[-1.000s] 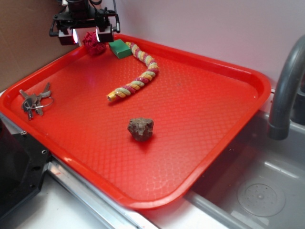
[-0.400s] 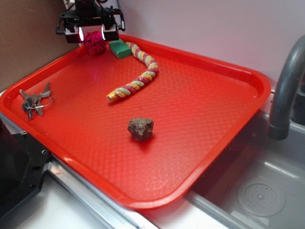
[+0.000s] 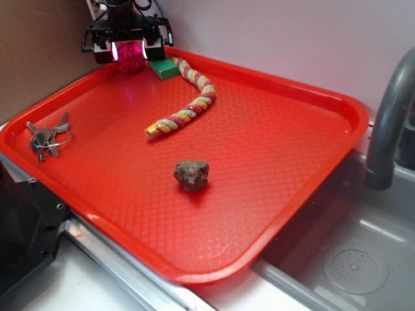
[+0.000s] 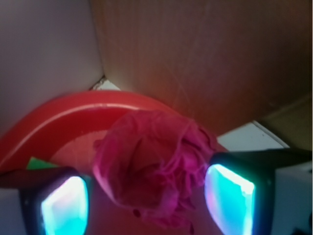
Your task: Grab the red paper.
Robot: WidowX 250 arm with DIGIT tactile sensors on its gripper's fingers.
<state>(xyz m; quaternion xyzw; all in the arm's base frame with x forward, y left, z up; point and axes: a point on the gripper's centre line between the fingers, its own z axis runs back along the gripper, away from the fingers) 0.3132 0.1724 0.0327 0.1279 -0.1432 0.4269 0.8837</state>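
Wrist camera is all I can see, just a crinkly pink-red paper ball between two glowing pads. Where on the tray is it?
Observer: The crumpled dark-red paper ball sits in the far left corner of the red plastic tray, with the black gripper straddling it.
Operator: Is anything right next to it?
Observer: Yes, a small green block lies just beside it, with a red, yellow and white twisted rope curving away from the block.
Operator: Is there other stuff too?
Observer: A brown lumpy rock sits mid-tray and a bunch of metal keys lies at the left edge, both far from the gripper.
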